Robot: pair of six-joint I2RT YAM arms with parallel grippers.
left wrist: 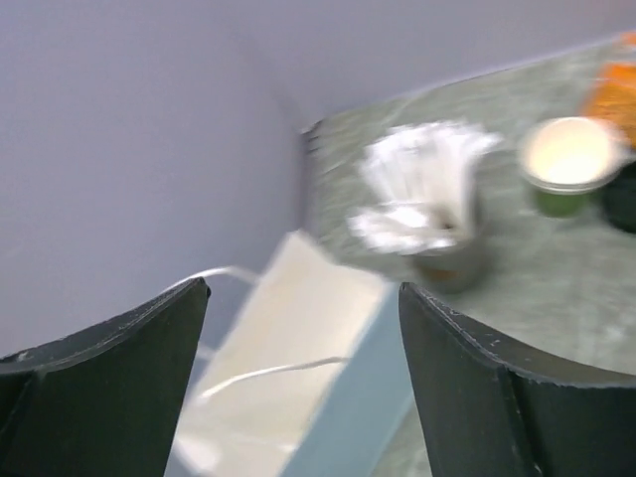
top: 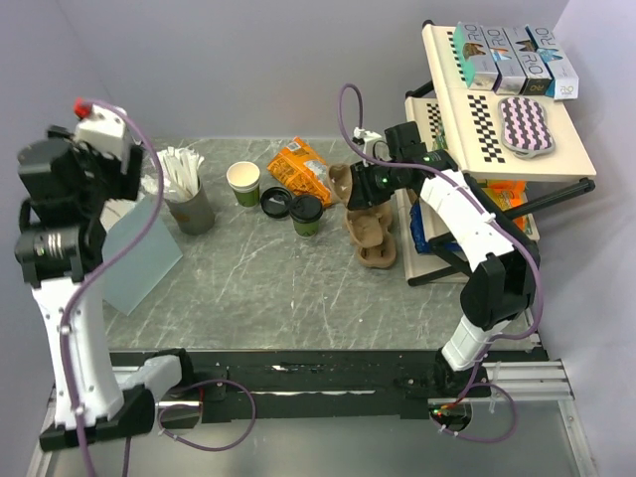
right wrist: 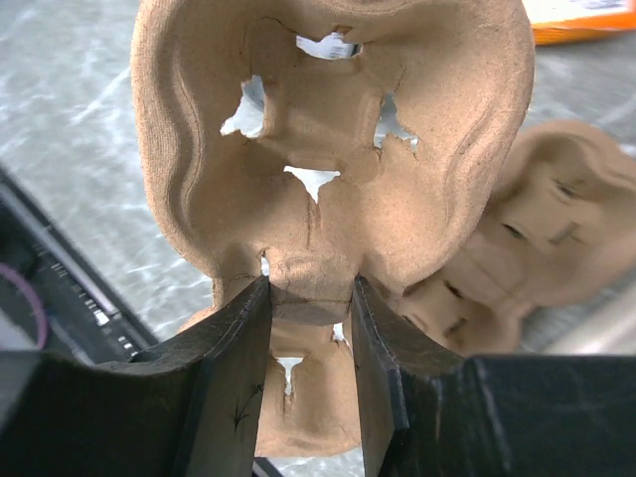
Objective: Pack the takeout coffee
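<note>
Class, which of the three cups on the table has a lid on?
The rightmost cup, black-topped; its matching cup stands open, the grey cup holds sticks.

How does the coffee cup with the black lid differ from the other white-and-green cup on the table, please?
The takeout coffee wears a black lid; the lidless cup is open, showing its pale inside. The takeout coffee stands further right, beside a loose black lid; the lidless cup stands nearer the grey cup of sticks. Both are upright, small, and green at the base.
</note>
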